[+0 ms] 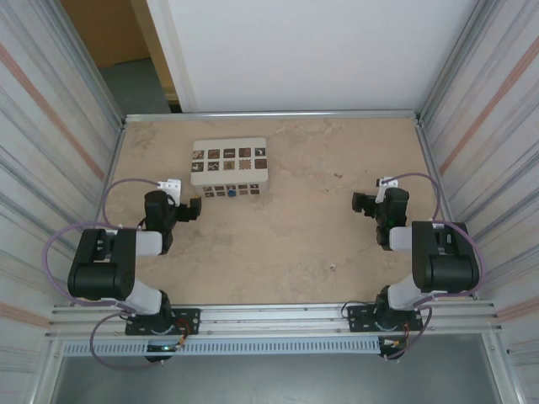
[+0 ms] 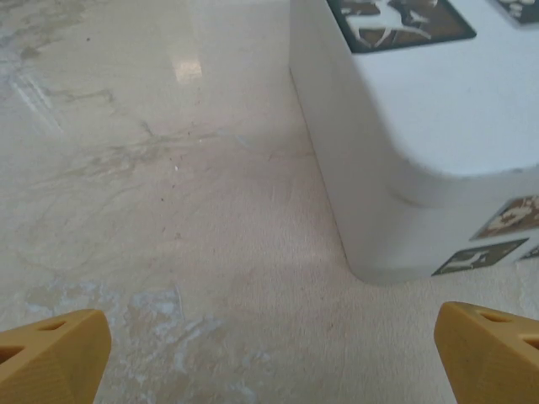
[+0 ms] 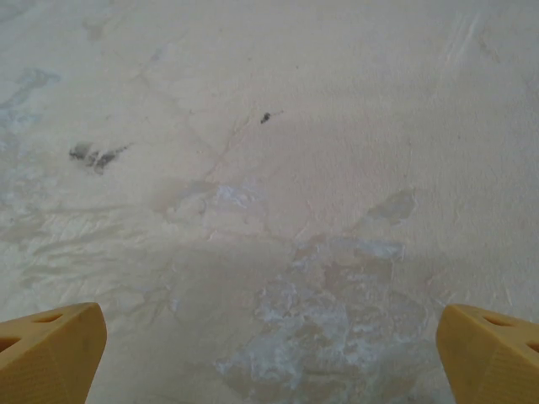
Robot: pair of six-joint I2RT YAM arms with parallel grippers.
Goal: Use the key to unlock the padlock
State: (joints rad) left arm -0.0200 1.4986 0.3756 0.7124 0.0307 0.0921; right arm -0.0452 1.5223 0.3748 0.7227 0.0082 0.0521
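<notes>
Small blue padlock [image 1: 231, 192] lies at the gridded white box's [image 1: 229, 162] near face, toward the mottled worktop's [image 1: 286, 240] far-left corner; shape indistinct. Key [image 1: 334, 268]: pale speck near the front edge. Left gripper [image 1: 193, 208] and right gripper [image 1: 361, 202]: yellow jaws wide, empty.

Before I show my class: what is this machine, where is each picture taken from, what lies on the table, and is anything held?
Two robot arms are bolted at the table's near edge. One picture looks down from above; the other two come from wrist cameras, yellow fingertips at the bottom. On the table: a white box, a small blue padlock by its front, and a speck-sized key nearer the right arm. The left gripper and right gripper are open and empty.
</notes>
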